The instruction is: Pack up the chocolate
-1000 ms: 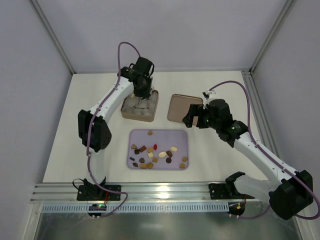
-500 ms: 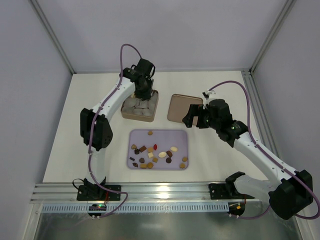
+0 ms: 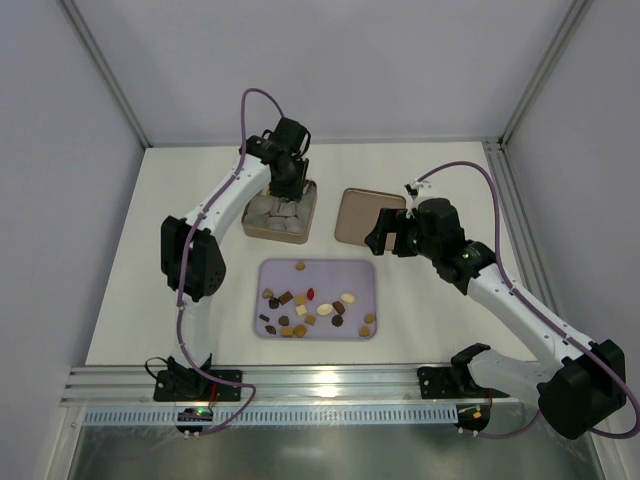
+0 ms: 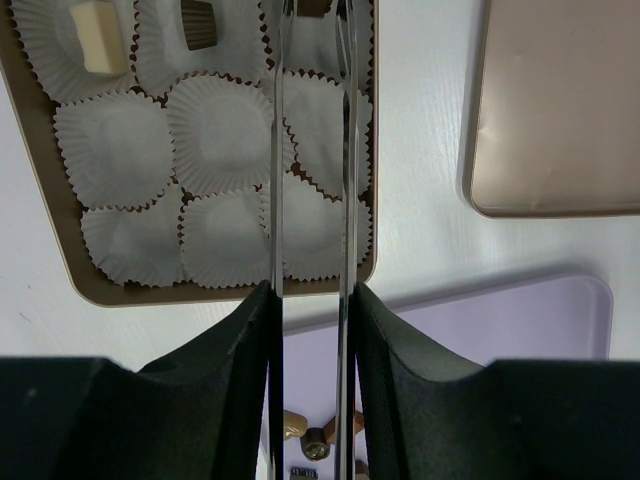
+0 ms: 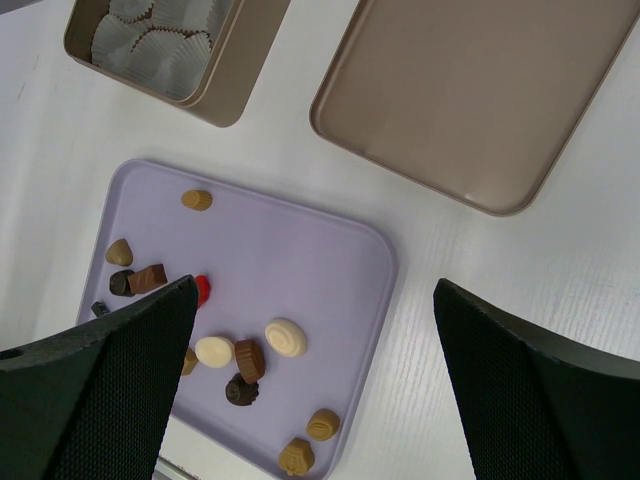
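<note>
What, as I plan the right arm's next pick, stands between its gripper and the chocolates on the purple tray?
Nothing visible does. The right gripper hangs open, and the chocolates lie uncovered on the purple tray beneath its camera.

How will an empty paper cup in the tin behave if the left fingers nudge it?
Likely light and floppy: the paper cup is thin pleated paper, so it may crumple. Cups sit edge to edge in the tin, so neighbours would probably shift too.

White table [image 3: 420, 175], brown square tin [image 3: 275, 233] at back, tan lid [image 3: 358, 215] just beside, lilac tray [image 3: 330, 275] nearer
</note>
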